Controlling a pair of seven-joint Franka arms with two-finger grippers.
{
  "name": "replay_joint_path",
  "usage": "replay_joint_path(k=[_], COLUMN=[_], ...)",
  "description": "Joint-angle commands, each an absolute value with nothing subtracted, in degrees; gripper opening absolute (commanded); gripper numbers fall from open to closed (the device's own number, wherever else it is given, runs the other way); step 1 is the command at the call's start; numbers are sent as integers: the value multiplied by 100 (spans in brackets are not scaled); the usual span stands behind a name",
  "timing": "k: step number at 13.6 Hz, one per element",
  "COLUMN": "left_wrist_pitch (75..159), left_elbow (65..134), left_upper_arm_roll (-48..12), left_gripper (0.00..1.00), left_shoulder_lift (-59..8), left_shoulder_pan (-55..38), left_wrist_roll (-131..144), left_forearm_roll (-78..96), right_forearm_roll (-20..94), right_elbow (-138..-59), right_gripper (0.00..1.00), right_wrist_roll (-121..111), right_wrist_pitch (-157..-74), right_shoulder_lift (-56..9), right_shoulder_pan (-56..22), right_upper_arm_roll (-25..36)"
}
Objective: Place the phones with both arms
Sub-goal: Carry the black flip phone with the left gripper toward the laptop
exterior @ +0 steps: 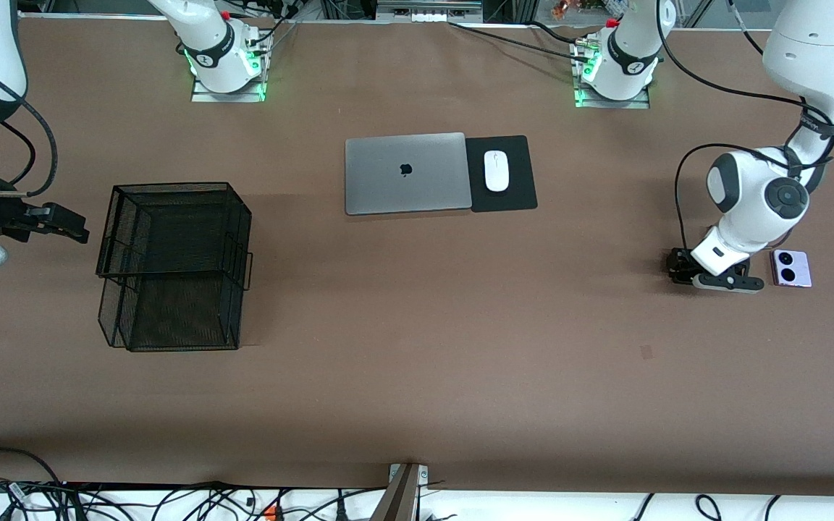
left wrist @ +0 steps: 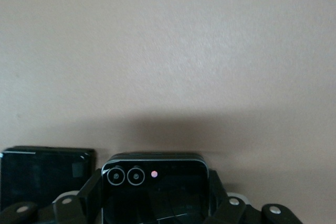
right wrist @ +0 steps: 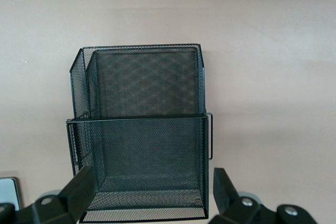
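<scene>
Now left gripper (exterior: 680, 273) down at table near left arm's end, fingers clenched on small black folded phone (left wrist: 154, 190). Lilac-white phone (exterior: 791, 268) lies just beside it, untouched. Mesh basket (exterior: 171, 264) toward right arm's end looks empty: nothing placed yet, likely whole job ahead. Right gripper (right wrist: 152, 190) waits with fingers spread, facing basket. Left wrist view alone shows grasp, plus long black phone (left wrist: 44, 174) alongside; front view hides both.
</scene>
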State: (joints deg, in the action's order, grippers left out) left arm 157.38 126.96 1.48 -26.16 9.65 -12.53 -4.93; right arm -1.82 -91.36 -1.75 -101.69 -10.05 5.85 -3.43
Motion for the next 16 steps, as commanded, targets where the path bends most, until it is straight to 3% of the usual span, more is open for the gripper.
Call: replay_joint_path(k=[1, 9, 16], left_wrist_pitch=[15364, 15223, 15196], left_elbow=[12455, 11945, 11120], left_upper_arm_roll=[132, -228, -237], left_gripper=[0, 0, 0], left_shoulder_lift=[-2540, -2680, -3242], left_shoulder_pan=[932, 564, -1148], left_wrist_roll=[-1195, -213, 2158], left_forearm_roll=[-527, -475, -475], right_forearm_roll=[-246, -246, -246], right_elbow=[-9097, -9097, -9097], right_gripper=[100, 100, 100], right_wrist_roll=[-123, -123, -123], right_wrist_pitch=[-10099, -10099, -10099], right_shoulder_lift=[-1011, -1011, -1011], right_shoulder_pan=[624, 624, 624], right_upper_arm_roll=[-378, -378, -378])
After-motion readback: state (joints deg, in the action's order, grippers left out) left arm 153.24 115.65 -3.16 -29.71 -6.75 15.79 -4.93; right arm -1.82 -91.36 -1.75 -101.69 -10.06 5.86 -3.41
